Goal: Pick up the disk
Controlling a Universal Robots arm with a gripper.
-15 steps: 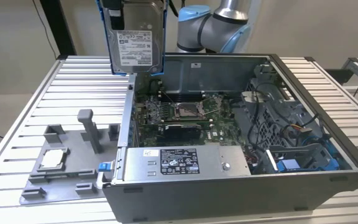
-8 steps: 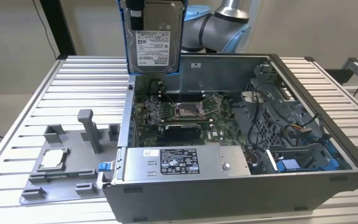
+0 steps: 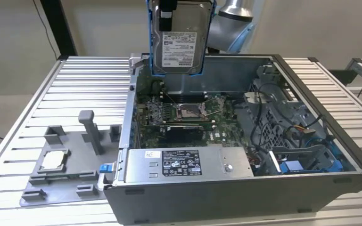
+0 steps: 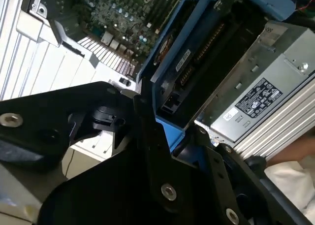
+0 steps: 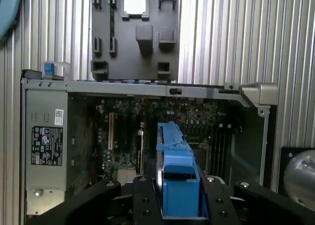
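Closest to the exterior camera I see the near wall of the open computer case [image 3: 231, 197], and just inside that wall lies the silver box with the black label [image 3: 187, 162]. Farther in, the motherboard [image 3: 187, 113] covers the case floor. I have the disk [image 3: 179, 47] hanging above the far side of the case, upright, its white label facing the exterior camera and its blue bracket [image 3: 151, 42] running down both edges. It touches nothing below it. At the disk's top the gripper [image 3: 166, 19] is clenched on it, one black finger pressed against the label face, with the grey arm [image 3: 231, 23] just behind, toward the exterior view's right. In the first wrist view the gripper [image 5: 178, 208] stands with a finger on either side of the disk [image 5: 174, 151], which points down toward the motherboard. In the second wrist view the disk [image 4: 197, 52] juts out from the gripper [image 4: 167, 136] over the case. On the exterior view's left, beside the case, a grey tray [image 3: 61, 188] rests on the slatted table [image 3: 80, 84] and carries a small square chip [image 3: 54, 159], well apart from the disk.
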